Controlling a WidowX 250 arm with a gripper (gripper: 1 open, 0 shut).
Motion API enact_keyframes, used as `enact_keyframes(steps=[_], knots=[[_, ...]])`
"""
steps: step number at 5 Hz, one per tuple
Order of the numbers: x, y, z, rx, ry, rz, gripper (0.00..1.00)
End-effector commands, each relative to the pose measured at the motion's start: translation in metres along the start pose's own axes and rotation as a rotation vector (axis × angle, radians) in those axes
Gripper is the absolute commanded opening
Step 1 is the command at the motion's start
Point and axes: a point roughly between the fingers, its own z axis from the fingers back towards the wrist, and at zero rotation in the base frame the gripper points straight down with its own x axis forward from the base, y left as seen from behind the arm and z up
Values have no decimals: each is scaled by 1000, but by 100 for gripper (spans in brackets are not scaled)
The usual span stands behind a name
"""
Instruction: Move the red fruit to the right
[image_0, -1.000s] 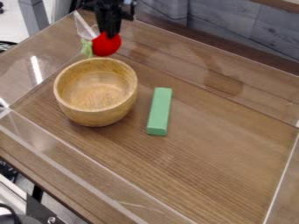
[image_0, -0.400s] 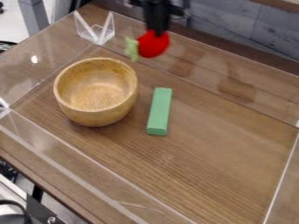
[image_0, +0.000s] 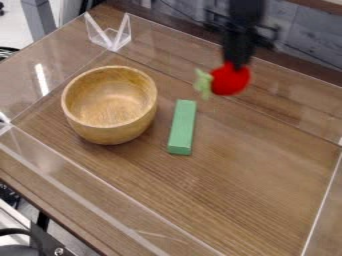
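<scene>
The red fruit (image_0: 230, 79), small and rounded with a green leafy top (image_0: 205, 80) sticking out to its left, hangs above the wooden table. My gripper (image_0: 235, 62) is shut on it from above, its black fingers coming straight down onto the fruit. The fruit is now to the right of the green block and well right of the wooden bowl. Its tilt has the leaves pointing sideways.
A round wooden bowl (image_0: 110, 103) sits at the left of the table. A long green rectangular block (image_0: 182, 127) lies just right of it. Clear plastic walls (image_0: 107, 32) ring the table, with a folded corner at the back left.
My gripper has carried the red fruit from above the bowl's back rim rightwards across the table, past the green block, and slightly lower in the picture.
</scene>
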Motion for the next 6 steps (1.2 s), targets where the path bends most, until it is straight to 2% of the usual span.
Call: enact_keyframes(steps=[1, 2, 4, 6], knots=[[4, -29, 11, -4, -65, 11, 0], [-3, -42, -5, -14, -35, -13, 0], [3, -15, -10, -11, -32, 46, 0], [8, -4, -23, -5, -14, 56, 0]])
